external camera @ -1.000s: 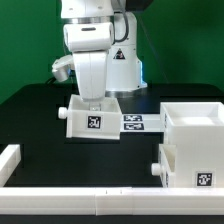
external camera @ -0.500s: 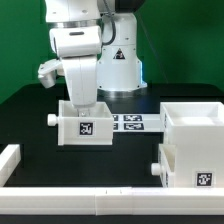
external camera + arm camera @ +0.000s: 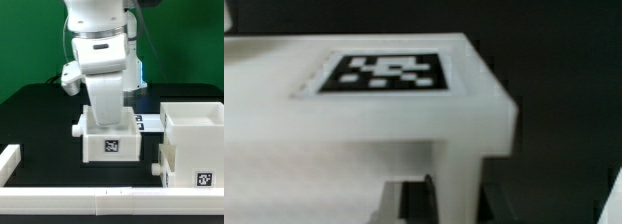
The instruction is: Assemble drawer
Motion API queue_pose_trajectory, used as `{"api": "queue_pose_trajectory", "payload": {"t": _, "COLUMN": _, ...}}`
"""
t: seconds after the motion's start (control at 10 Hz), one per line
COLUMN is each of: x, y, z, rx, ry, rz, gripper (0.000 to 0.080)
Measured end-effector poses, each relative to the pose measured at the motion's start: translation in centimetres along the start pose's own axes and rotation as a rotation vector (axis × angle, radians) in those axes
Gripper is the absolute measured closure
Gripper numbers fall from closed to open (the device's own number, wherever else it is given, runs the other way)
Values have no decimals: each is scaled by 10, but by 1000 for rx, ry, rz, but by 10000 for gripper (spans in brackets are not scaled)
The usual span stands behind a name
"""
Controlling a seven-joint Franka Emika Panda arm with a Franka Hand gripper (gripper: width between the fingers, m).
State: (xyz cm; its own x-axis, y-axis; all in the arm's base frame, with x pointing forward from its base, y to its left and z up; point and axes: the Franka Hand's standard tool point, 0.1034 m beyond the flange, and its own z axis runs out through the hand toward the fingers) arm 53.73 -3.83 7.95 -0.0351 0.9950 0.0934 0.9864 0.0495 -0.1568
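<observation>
- Gripper (image 3: 104,112) reaches down into the small white box (image 3: 109,143); its fingers are pinching the box.
- Small box sits above the black table (image 3: 40,120), just beside the bigger white box (image 3: 192,145), on the exterior view's left.
- Wrist view shows a tagged white face (image 3: 388,74).

White Franka Panda arm (image 3: 100,45): single unit, upright column posture, wrist directed straight down at centre of the exterior view. Two-finger gripper (image 3: 105,112): lowered, fingertips hidden from the exterior view; jaws nearly shut, gripping the small box. Wrist view: frame blurred.
</observation>
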Motion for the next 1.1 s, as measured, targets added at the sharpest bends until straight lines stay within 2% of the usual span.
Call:
{"api": "queue_pose_trajectory", "payload": {"t": 0.1, "x": 7, "y": 14, "z": -7, "rx": -19, "ry": 6, "rz": 4, "gripper": 768}}
{"api": "queue_pose_trajectory", "payload": {"t": 0.3, "x": 17, "y": 19, "z": -10, "rx": -26, "ry": 21, "rz": 30, "gripper": 768}}
{"api": "queue_pose_trajectory", "payload": {"t": 0.7, "x": 15, "y": 18, "z": -9, "rx": -23, "ry": 20, "rz": 30, "gripper": 768}}
{"api": "queue_pose_trajectory", "payload": {"t": 0.9, "x": 14, "y": 16, "z": 0, "rx": -10, "ry": 79, "rz": 75, "gripper": 768}}
{"api": "queue_pose_trajectory", "payload": {"t": 1.0, "x": 18, "y": 17, "z": 5, "rx": 4, "ry": 103, "rz": 90, "gripper": 768}}
{"api": "queue_pose_trajectory", "payload": {"t": 1.1, "x": 22, "y": 19, "z": 7, "rx": 4, "ry": 113, "rz": 97, "gripper": 768}}
